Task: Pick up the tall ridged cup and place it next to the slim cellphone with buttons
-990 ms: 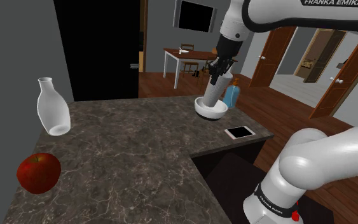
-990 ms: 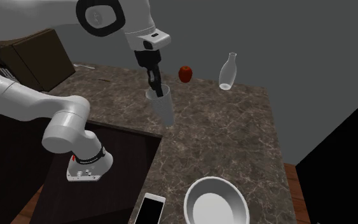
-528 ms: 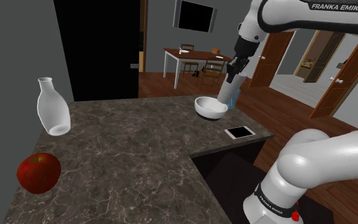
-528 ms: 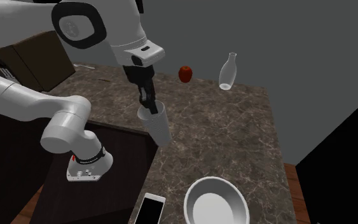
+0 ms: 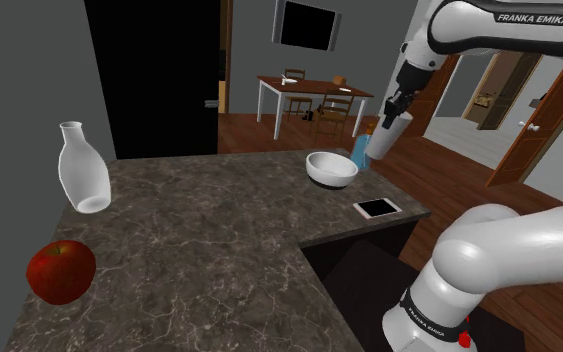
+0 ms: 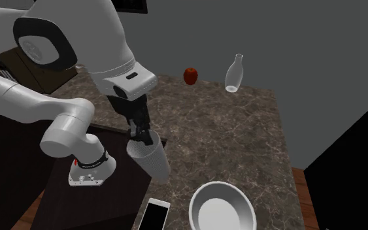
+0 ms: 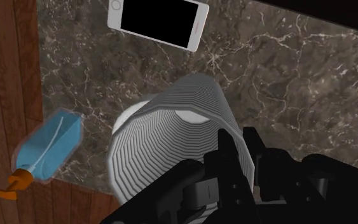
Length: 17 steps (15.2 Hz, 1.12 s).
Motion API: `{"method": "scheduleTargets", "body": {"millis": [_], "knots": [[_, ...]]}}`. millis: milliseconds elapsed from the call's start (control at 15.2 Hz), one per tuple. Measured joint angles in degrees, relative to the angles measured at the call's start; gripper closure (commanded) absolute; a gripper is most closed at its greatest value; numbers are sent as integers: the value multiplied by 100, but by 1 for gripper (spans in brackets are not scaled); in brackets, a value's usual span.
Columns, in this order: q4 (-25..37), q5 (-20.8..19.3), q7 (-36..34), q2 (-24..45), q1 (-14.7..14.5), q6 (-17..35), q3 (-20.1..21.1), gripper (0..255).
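Right, gripper [image 6: 138,134] is clamped onto the rim of the tall ridged cup [image 6: 151,159], with the cup wall between the black fingers [image 7: 223,147]. The cup is pale grey-white and finely ribbed. It hangs in the air, tilted, clear of the dark marble counter [image 5: 219,250].

Landmark is the phone [image 5: 377,208], white with a black screen, lying flat near the counter's corner.
- Cup: above the phone and not touching it. In the wrist view its base points at bare counter just beside the phone's long edge.
- White bowl [image 5: 331,168]: on the counter near the phone, apart from it. In the second exterior view it sits just to the phone's right.
- Blue spray bottle [image 7: 47,149]: beyond the cup from the phone, at the counter's edge over wood floor. It rests on the counter.
- Red apple [image 5: 61,270] and white vase [image 5: 82,170]: well apart from the phone, at the counter's far end.
- Robot stand: below the counter edge, on the phone's side.
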<state>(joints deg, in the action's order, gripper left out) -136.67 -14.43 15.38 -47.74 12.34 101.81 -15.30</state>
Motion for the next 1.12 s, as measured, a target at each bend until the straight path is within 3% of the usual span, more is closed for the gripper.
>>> {"method": "scheduleTargets", "body": {"millis": [726, 1122], "knots": [[867, -489, 1506, 688, 162, 165, -1514, 255], [1651, -498, 2452, 1366, -5, 307, -2540, 255]]}}
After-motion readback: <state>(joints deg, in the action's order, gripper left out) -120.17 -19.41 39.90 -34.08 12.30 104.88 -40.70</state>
